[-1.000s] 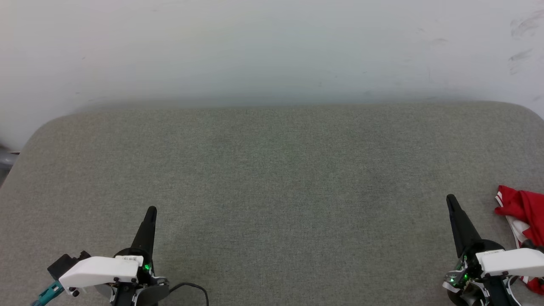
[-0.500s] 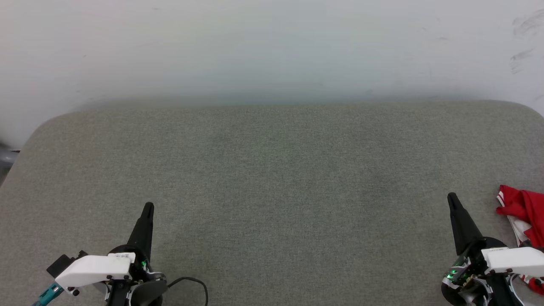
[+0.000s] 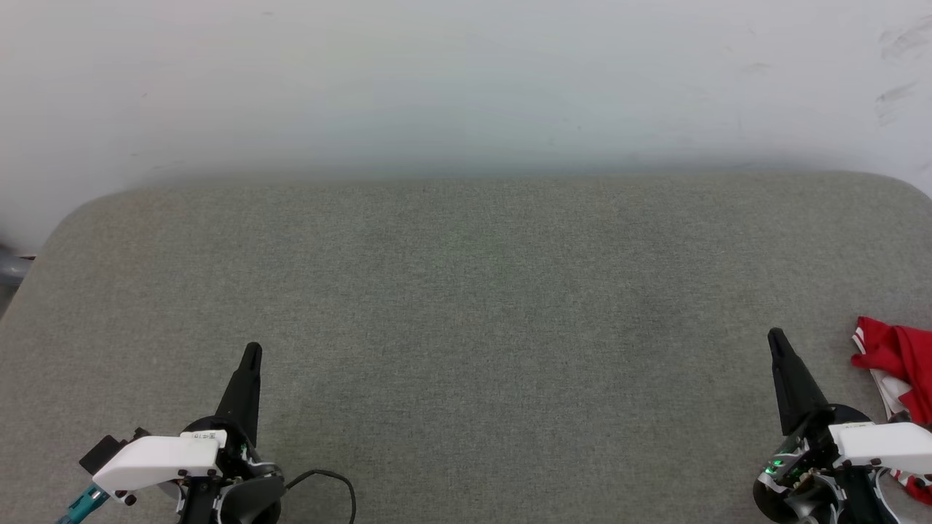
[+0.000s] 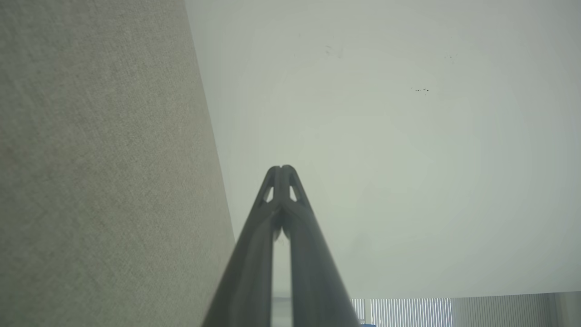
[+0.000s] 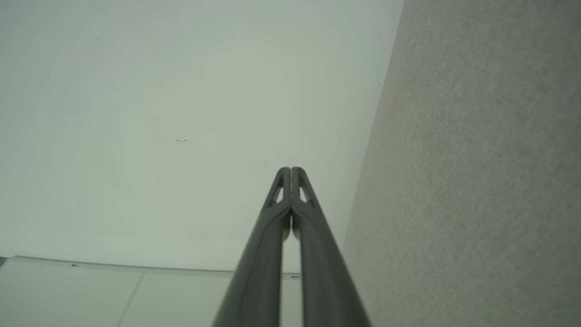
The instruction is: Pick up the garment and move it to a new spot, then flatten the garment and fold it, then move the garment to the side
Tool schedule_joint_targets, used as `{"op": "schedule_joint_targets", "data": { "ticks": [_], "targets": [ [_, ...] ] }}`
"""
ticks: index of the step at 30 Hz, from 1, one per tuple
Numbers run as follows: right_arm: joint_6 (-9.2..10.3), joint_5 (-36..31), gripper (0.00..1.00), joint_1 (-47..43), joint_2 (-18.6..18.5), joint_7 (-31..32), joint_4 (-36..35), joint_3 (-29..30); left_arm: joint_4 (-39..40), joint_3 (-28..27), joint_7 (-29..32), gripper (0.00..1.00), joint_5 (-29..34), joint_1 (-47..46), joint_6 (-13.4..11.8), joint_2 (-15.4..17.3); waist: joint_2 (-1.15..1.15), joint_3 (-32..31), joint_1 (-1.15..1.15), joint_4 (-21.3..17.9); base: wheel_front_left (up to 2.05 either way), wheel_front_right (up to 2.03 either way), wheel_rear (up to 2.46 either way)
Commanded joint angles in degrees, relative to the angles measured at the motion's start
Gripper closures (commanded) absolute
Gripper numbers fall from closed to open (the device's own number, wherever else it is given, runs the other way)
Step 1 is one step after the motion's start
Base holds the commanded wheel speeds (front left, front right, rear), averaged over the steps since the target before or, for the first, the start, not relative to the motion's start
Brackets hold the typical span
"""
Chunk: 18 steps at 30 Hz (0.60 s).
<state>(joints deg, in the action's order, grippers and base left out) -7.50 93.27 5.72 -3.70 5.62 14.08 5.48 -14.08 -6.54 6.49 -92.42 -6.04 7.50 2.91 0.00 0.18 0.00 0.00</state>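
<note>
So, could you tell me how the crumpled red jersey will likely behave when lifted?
The crumpled bright red jersey looks thin and bunched, so it will probably droop limply. On the woven grey fabric surface, it may drag and bunch if pushed.

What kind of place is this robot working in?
Probably an indoor test room set up for folding clothes: a wide grey-green fabric-covered padded table with rounded corners sits in front of a plain scuffed white wall, and a crumpled bright red jersey lies near its right edge.
</note>
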Motion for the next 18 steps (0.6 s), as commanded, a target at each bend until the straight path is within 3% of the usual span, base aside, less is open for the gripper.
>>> {"op": "schedule_joint_targets", "data": {
  "ticks": [1, 18],
  "targets": [
    [0.02, -0.1, 1.0, 0.9, 0.1, 0.2, 0.1, 0.1, 0.0, -0.2, 0.3, 1.0, 0.0, -0.4, 0.1, -0.1, 0.0, 0.0, 0.0, 0.0, 0.0, 0.0, 0.0],
    [0.02, -0.3, 1.0, 0.9, 0.3, 0.3, 0.1, 0.3, 0.0, -0.2, 0.3, 1.0, 0.0, -0.4, 0.1, -0.1, 0.0, 0.0, 0.0, 0.0, 0.0, 0.0, 0.0]
  ]
}}
